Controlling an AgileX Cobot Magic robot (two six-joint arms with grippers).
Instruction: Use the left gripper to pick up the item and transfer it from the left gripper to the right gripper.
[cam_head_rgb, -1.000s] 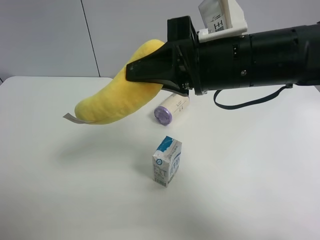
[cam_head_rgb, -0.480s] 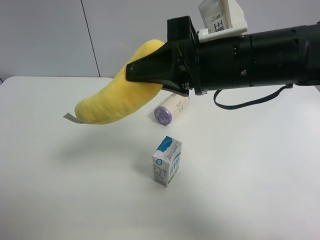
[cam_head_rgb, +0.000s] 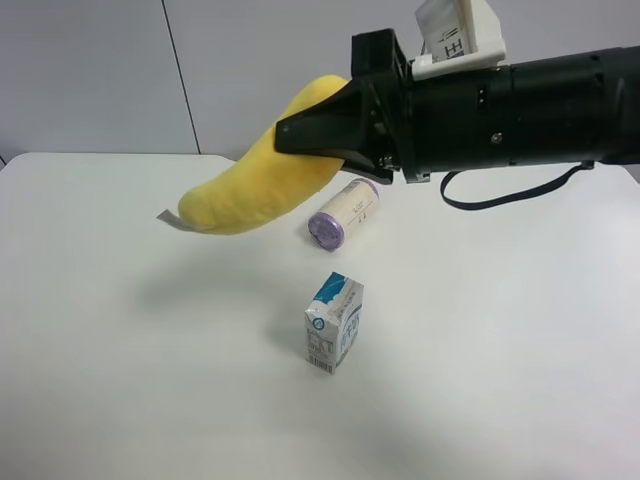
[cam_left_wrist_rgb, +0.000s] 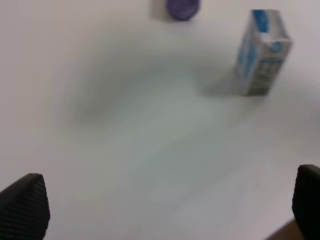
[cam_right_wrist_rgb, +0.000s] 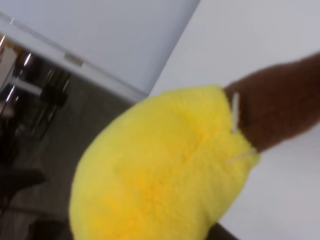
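I see a plain white matte surface (cam_head_rgb: 100, 400) filling the lower part of the high view, its rounded corner at the left edge. Behind it stand pale grey wall panels (cam_head_rgb: 80, 70), split by a thin dark seam (cam_head_rgb: 178, 70) at upper left. The light is soft and even. At the right wrist view's left sits blurred dark furniture (cam_right_wrist_rgb: 30, 95).

Your high view is bright and evenly lit; the banana (cam_head_rgb: 255, 185) casts a soft, diffuse shadow on the white table (cam_head_rgb: 120, 380) at centre left. Both your wrist views are blurred, and the milk carton (cam_left_wrist_rgb: 262, 52) looks smeared.
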